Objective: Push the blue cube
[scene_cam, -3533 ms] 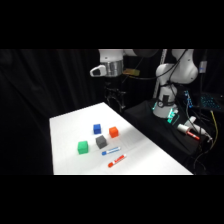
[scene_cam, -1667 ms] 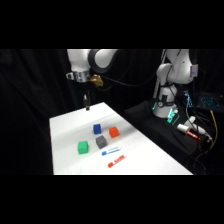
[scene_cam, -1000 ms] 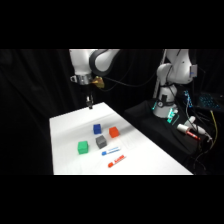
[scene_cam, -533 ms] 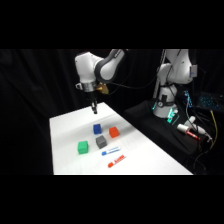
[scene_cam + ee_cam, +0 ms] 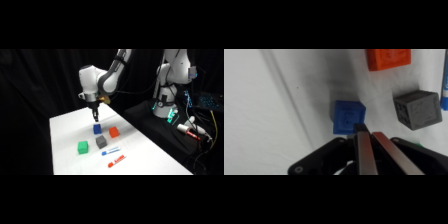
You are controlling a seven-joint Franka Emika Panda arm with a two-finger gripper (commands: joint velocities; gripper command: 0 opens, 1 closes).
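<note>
The blue cube (image 5: 97, 129) rests on the white table (image 5: 65, 130), with the dark grey cube (image 5: 101, 141) just in front of it. My gripper (image 5: 95, 118) hangs just above and behind the blue cube, coming down from the arm overhead. In the wrist view the blue cube (image 5: 347, 117) lies directly past my gripper (image 5: 365, 134), whose two fingers (image 5: 363, 150) are pressed together, shut with nothing between them. Their tips sit at the cube's near edge; they are above it and do not touch it.
A red-orange cube (image 5: 114, 131) sits right of the blue one, and a green cube (image 5: 83, 147) lies to the front left. A blue-and-white marker (image 5: 110, 150) and a red marker (image 5: 116, 160) lie near the front. The arm's base (image 5: 167, 102) stands on a dark stand at the right.
The arm has swung from the far side toward the cubes and come down; my gripper now hangs just over the blue cube. The cubes and markers have not moved.
</note>
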